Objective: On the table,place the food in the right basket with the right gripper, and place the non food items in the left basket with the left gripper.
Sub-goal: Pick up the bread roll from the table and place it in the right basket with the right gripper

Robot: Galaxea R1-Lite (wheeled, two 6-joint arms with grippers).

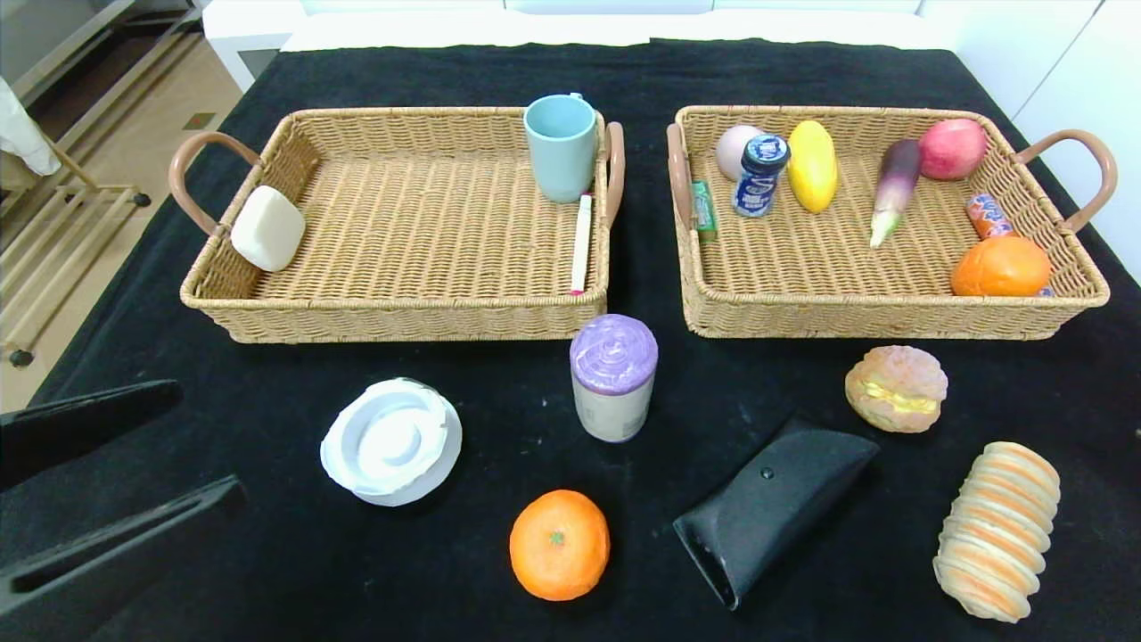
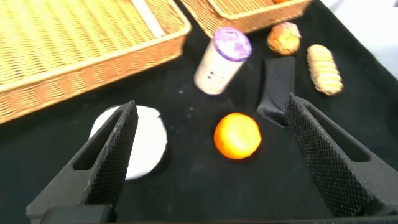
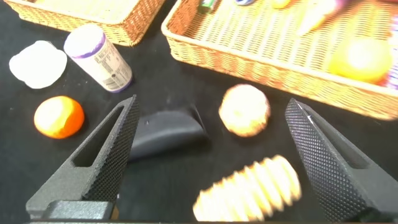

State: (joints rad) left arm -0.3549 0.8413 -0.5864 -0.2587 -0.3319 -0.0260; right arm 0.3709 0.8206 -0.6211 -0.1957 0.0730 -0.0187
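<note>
A: Where does the sorting stand?

B: Six things are still on the black table: a white ashtray lower left, a purple-capped roll at centre, a tangerine at the bottom centre, a black case right of centre, and two breads at lower right, a round bun and a ridged loaf.

A: And the grippers?

B: The left gripper hangs with jaws spread wide and nothing between them; in the head view its fingers show at the lower left edge. The right gripper is equally wide and empty, out of the head view.

A: Which is nearer to what?

B: In the right wrist view the bun sits almost centred between the spread jaws, the loaf just below it. So I judge the right arm best placed for the bun, with the right basket directly above it in the frame. The ashtray lies closest to the left fingers, just below the left basket.

A: The case?

B: Its long axis runs diagonally, lower left to upper right, well across from the left arm.
</note>
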